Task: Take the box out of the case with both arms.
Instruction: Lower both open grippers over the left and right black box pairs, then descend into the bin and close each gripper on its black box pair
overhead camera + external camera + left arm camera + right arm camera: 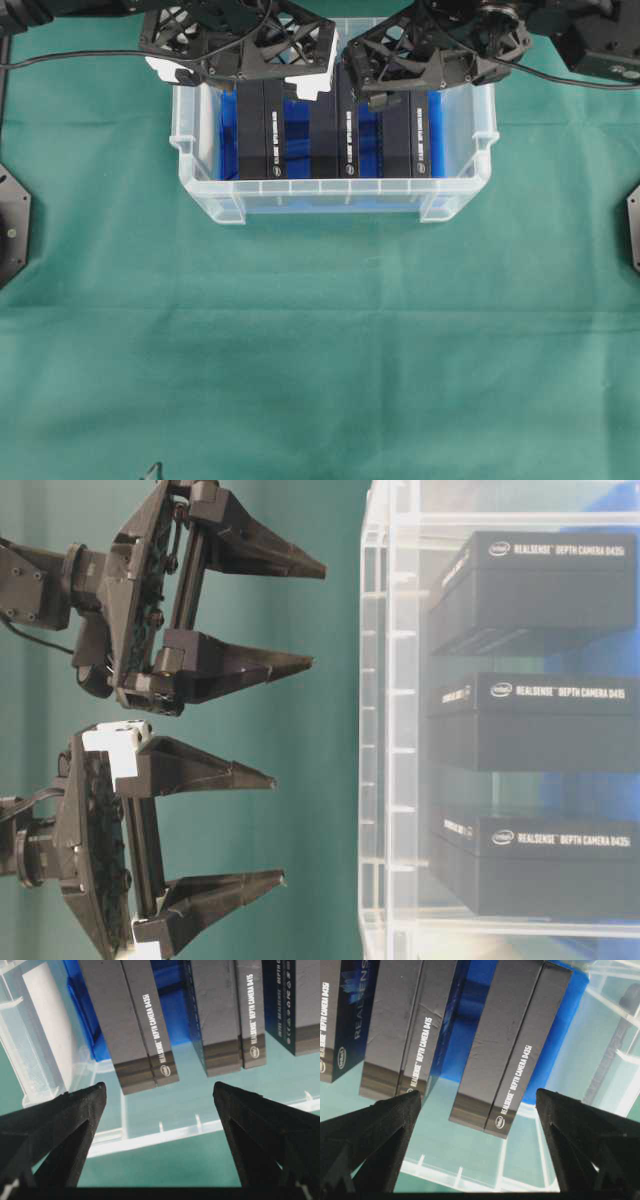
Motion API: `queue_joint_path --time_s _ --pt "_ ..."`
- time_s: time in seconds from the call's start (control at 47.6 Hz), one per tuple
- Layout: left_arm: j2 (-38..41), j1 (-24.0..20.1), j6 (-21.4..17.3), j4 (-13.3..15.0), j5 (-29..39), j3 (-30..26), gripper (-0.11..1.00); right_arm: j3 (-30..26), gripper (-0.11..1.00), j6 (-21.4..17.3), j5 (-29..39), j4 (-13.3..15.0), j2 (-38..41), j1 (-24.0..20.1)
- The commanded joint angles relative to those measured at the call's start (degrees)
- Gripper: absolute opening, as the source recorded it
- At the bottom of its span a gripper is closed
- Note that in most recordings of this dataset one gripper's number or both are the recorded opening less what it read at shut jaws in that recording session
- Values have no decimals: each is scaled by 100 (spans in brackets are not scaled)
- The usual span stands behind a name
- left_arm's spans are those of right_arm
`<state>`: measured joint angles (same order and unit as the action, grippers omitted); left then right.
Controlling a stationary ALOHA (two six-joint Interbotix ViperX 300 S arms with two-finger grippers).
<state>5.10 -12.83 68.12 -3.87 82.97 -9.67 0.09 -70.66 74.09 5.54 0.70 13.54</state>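
Green cloth-covered table (320,350), clear case (335,200) resting on it near the far edge

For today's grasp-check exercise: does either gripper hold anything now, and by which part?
Nothing is held. The left gripper and right gripper are open, above the case.

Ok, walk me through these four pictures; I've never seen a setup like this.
Two robot arms work over a green table. One picture looks straight down, one is taken level with the table and shows sideways, and two come from cameras on the wrists. On the table stands a clear case holding three dark camera boxes on edge over a blue liner. The left tool and right tool hang above the case, both open, holding nothing.
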Motion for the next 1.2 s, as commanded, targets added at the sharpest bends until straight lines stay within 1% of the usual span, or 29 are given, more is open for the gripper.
queue_joint_path --time_s 0.0,0.462,0.651,0.84,1.05,1.176 --pt "-114 18 -9 -18 -9 -62 90 -149 96 -9 -9 9 -79 -9" --pt "-114 18 -9 -26 -9 -53 90 -141 96 -9 -18 9 -79 -9" --pt "-123 18 35 -176 -105 141 90 -18 96 -53 -44 62 -79 -9" --pt "-123 18 193 -211 -545 519 90 308 96 -281 -237 114 -70 -9" --pt "-105 -9 431 -246 -1151 1055 90 721 96 -413 -738 114 -44 0" --pt "-53 -35 510 -246 -1459 1266 90 932 96 -510 -1002 123 35 26"
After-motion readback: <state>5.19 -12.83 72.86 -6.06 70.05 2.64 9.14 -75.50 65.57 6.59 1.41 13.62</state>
